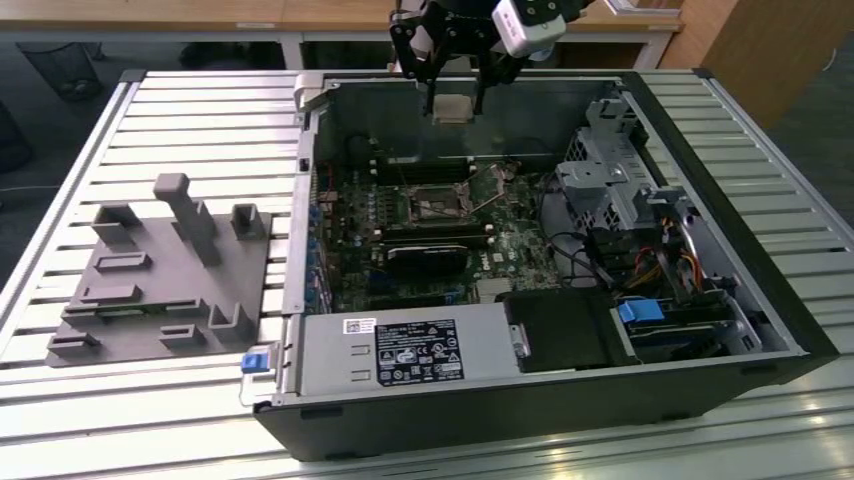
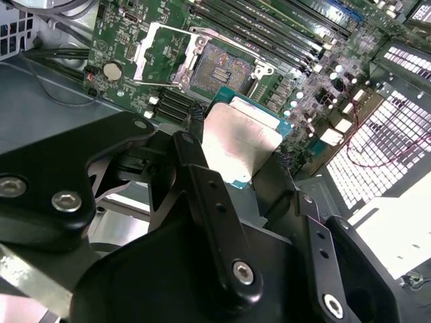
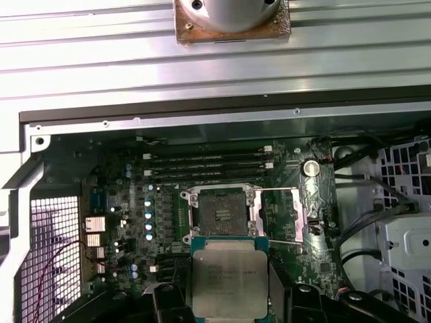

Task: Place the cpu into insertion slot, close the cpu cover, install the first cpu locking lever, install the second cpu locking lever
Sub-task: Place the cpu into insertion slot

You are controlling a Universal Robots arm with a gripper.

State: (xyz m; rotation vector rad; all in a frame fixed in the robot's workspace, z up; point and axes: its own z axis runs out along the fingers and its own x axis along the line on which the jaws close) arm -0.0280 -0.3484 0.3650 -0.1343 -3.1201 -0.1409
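My gripper [image 1: 454, 103] hangs high over the back of the open computer case, shut on the cpu [image 1: 454, 109], a small pale square chip held by its edges. In both wrist views the cpu [image 2: 240, 145] [image 3: 229, 276] sits flat between the black fingers [image 2: 194, 153], grey metal top showing, well above the motherboard. The insertion slot [image 3: 219, 212] [image 2: 225, 67] [image 1: 431, 208] lies bare below it, its dark centre exposed. The cpu cover [image 3: 279, 212] [image 2: 159, 54] is swung open beside the slot.
Long black memory slots [image 3: 209, 163] run beside the socket. A black heatsink block [image 1: 424, 258] lies on the board nearer the front. A metal drive cage [image 1: 614, 170] and cables fill the exterior view's right. A grey fixture [image 1: 160, 280] stands outside the case.
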